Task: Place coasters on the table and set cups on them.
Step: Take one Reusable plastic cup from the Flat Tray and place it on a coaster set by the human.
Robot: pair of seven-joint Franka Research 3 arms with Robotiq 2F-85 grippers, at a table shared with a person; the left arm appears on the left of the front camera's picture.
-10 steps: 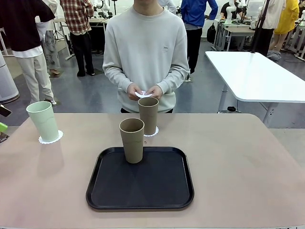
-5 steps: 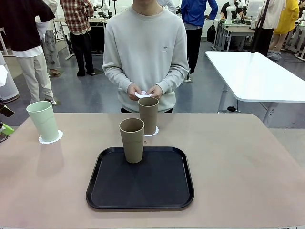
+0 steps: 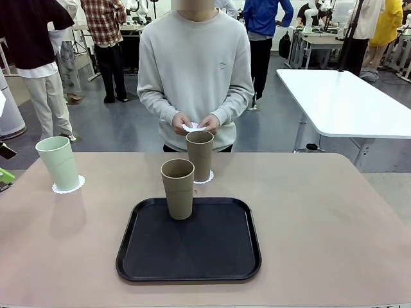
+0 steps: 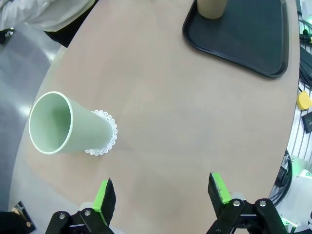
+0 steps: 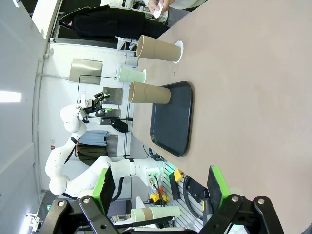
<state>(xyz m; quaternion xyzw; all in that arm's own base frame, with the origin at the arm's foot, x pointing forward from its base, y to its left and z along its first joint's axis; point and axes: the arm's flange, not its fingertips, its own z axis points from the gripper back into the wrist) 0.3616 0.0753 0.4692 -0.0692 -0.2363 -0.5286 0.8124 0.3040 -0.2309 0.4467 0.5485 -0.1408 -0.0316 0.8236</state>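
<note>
A mint green cup stands on a lacy white coaster at the table's far left. One tan cup stands on a coaster just behind the tray. The other tan cup stands in the black tray. The person holds one more coaster in both hands. My left gripper hangs open above bare table, short of the mint cup and its coaster; its tips show at the left edge. My right gripper is open and held far from the cups.
A white rectangular table stands behind at the right. Several people stand in the background. The right half of the beige table is bare. In the right wrist view the left arm shows beyond the tray.
My left gripper's tips have shifted slightly at the picture's left edge. The cups, coasters and the person's hands stay as they were.
</note>
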